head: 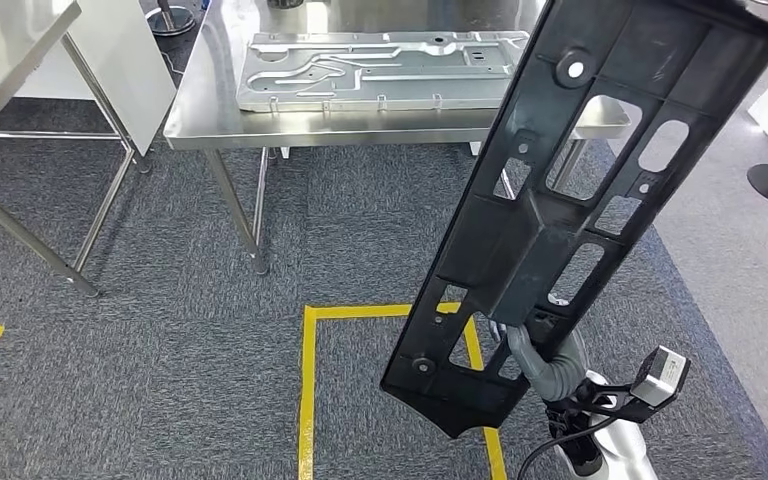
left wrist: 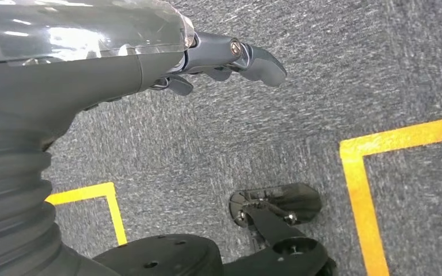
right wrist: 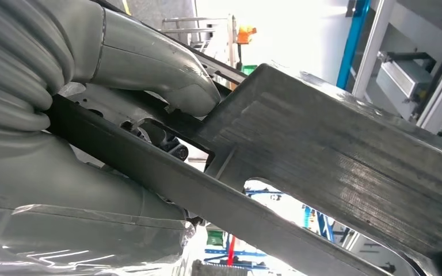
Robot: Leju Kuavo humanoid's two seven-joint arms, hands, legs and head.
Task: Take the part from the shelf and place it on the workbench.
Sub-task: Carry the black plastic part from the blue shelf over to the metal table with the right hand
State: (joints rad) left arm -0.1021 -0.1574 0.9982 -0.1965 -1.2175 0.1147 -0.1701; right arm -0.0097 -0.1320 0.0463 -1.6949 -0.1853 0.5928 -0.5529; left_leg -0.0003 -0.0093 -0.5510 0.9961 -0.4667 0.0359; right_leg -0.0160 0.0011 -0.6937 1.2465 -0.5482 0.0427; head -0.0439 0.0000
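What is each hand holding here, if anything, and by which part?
The right hand grips the long black part near its lower end, thumb through a cutout. The left hand holds nothing and hangs over the carpet.

right robot hand grips black part | tilted | steel workbench ahead

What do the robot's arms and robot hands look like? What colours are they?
The right robot hand is smooth grey with a thick thumb and a ribbed grey cover behind it. In the head view its arm is silver, with black cables and a small grey box at the wrist. The left robot hand has darker fingers, the same ribbed cover and a shiny clear wrap.
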